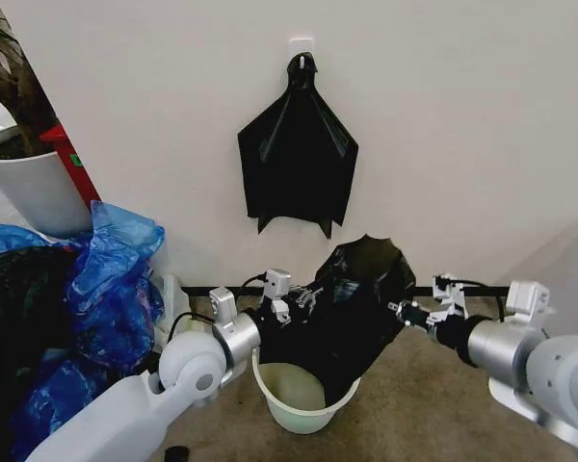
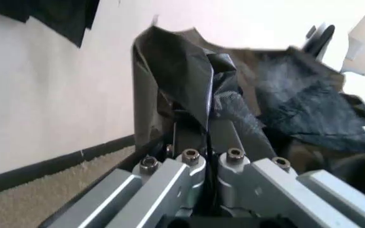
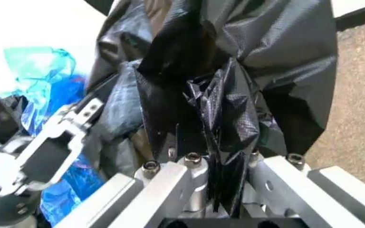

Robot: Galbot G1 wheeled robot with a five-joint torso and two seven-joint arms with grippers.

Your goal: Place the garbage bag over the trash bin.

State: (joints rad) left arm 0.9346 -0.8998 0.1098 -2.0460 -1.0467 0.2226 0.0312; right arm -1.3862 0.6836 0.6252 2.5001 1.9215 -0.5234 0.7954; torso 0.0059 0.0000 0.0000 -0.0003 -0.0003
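Low in the centre of the head view, the Galbot's two arms hold a glossy black garbage bag (image 1: 352, 308) stretched between them directly above the trash bin (image 1: 303, 395), a small off-white bucket standing on the carpet at the foot of the wall. The left hand (image 1: 291, 306), at the bag's left edge, is pressed together on a fold of the film, as the left wrist view shows with black plastic caught between its fingers (image 2: 192, 137); the right hand (image 1: 407, 311), at the bag's right edge, likewise pinches a bunched pleat of the film. Gripping opposite edges appears meant to pull the bag's mouth apart so it can be lowered around the bin's rolled rim; the lower part of the bag already droops over the bin's rear right rim, while the front of the rim remains bare, so the fitting looks only partly done. A flat fan-shaped black bundle (image 1: 297, 154) hangs from a wall hook in the upper centre, and bright blue plastic bags (image 1: 106, 279) are heaped at the left beside a white plant pot (image 1: 34, 188).
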